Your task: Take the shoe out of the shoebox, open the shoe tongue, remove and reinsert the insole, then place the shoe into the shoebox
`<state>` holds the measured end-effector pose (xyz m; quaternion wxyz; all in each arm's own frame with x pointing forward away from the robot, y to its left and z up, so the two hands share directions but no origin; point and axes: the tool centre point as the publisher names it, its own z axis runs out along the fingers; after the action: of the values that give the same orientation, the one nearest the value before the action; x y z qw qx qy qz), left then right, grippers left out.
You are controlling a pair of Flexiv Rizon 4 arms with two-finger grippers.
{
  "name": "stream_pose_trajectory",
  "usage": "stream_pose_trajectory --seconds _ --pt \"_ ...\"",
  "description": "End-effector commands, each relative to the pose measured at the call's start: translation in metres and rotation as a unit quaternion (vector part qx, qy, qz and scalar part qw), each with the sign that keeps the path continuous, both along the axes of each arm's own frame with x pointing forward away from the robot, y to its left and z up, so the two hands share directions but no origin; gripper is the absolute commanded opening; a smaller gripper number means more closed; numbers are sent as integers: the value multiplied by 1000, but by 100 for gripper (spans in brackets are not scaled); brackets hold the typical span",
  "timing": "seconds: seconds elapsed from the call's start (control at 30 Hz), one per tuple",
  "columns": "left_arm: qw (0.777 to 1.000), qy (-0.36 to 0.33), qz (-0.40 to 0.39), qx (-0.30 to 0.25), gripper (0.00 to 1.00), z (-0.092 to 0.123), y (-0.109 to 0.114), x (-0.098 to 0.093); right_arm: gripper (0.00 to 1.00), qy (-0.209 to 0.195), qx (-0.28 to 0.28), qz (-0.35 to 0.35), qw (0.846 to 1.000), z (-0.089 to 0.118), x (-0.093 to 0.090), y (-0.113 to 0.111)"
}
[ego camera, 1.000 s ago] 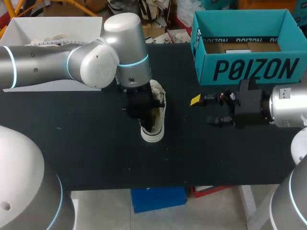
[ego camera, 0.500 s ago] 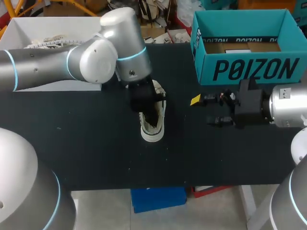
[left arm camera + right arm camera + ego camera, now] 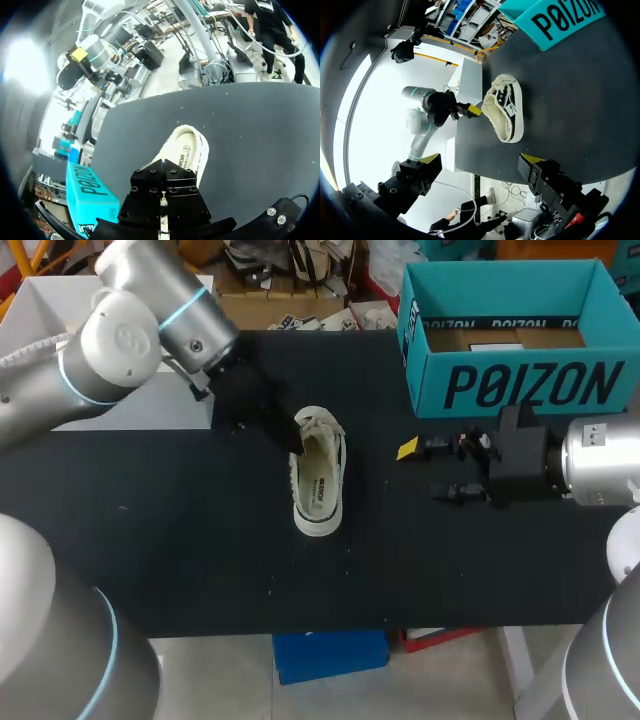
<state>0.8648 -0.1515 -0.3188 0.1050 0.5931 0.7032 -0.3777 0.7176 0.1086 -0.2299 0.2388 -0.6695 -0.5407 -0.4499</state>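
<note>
The shoe lies alone in the middle of the head view, on the black table, with its laced end toward the upper edge and the printed insole flat inside it. One second ago the left gripper stood right over the shoe and hid the opening; it has now pulled back to the upper left and ends just beside the laced end, while the shoe itself has not shifted. I judge from this that the insole work is finished, or nearly (the insole looks well seated), and that only the move into the teal shoebox, at the upper right, is left. The right gripper has kept its place at the right, fingers wide apart and holding nothing. The left wrist view hides its own yellow tips behind the black body; the right wrist view shows them close together, narrow, with nothing between them that I can see
</note>
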Motion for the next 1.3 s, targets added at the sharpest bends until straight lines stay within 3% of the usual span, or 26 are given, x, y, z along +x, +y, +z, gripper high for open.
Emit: stream_pose_trajectory --seconds 0.03,0.33,0.8,1.13,1.3 --pt "996 5 49 -71 0 3 17 9 100 1 -1 0 1000 0 0 1" --pt "990 -1 106 -91 0 6 14 38 100 1 -1 0 1000 0 0 1" --pt "993 -6 100 -69 0 6 -12 74 100 1 -1 0 1000 0 0 1" --pt "995 3 83 -55 0 -9 -20 66 100 1 -1 0 1000 0 0 1" --pt "997 14 70 -35 0 -22 -21 51 100 1 -1 0 1000 0 0 1"
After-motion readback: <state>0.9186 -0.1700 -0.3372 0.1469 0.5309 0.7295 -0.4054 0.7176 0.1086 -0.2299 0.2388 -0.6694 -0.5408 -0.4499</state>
